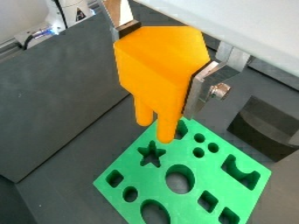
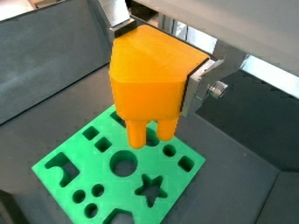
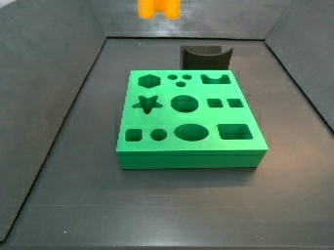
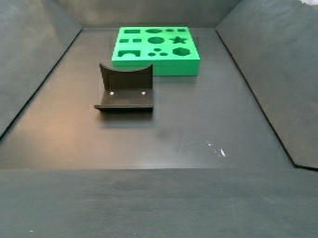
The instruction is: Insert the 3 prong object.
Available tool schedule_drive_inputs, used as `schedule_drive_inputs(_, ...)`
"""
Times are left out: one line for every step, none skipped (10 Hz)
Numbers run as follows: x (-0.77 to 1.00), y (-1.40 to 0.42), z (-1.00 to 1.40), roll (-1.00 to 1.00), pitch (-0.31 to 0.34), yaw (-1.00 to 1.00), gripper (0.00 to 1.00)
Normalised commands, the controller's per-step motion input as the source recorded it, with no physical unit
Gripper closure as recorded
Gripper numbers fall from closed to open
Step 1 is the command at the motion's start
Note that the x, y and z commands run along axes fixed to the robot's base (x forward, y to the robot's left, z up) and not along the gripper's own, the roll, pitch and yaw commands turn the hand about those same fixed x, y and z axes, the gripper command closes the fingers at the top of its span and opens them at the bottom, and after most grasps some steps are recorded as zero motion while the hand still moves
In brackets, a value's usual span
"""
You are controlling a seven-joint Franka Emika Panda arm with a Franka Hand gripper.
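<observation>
The 3 prong object (image 1: pixel 158 74) is an orange block with narrow legs hanging down. My gripper (image 1: pixel 160 61) is shut on its blocky body, and in both wrist views a silver finger (image 2: pixel 197 83) presses each side. The piece hangs upright, well above the green board (image 1: pixel 239 206), with its legs over the board's edge near the star hole (image 1: pixel 149 155). In a side view only the lower part of the orange piece (image 3: pixel 159 9) shows at the top edge, high above the far side of the green board (image 3: pixel 189 146). The gripper itself is out of both side views.
The green board (image 4: pixel 155 58) has several shaped holes, among them three small round holes (image 1: pixel 201 145). A dark fixture (image 3: pixel 205 57) stands on the floor just behind the board, and it also shows in a side view (image 4: pixel 125 91). Sloping dark walls enclose the floor.
</observation>
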Motion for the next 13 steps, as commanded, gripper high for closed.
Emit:
schedule_drive_inputs(0.68,0.45,-0.73,0.15,0.000,-0.25,1.00)
schedule_drive_inputs(0.67,0.46,-0.75,0.15,0.003,-0.23,1.00)
schedule_drive_inputs(0.78,0.55,-0.87,0.10,0.050,-0.15,1.00)
schedule_drive_inputs(0.82,0.63,-0.92,0.07,0.057,-0.06,1.00)
schedule_drive_inputs(0.82,0.67,-0.94,0.07,0.057,-0.03,1.00)
schedule_drive_inputs(0.79,0.67,-0.96,0.07,0.067,-0.05,1.00)
schedule_drive_inputs(0.00,0.42,-0.72,0.00,-0.066,-0.57,1.00)
schedule_drive_inputs(-0.04,0.19,-0.27,0.00,-0.041,-0.83,1.00)
schedule_drive_inputs(0.00,0.10,-0.01,0.00,-0.007,-0.90,1.00)
schedule_drive_inputs(0.00,0.06,-0.07,0.00,-0.003,-0.96,1.00)
schedule_drive_inputs(0.00,0.04,-0.07,0.00,-0.027,-0.97,1.00)
schedule_drive_inputs(0.00,0.00,-0.14,0.00,-0.057,-0.99,1.00)
schedule_drive_inputs(-0.02,0.02,-0.37,0.00,-0.139,-0.98,1.00)
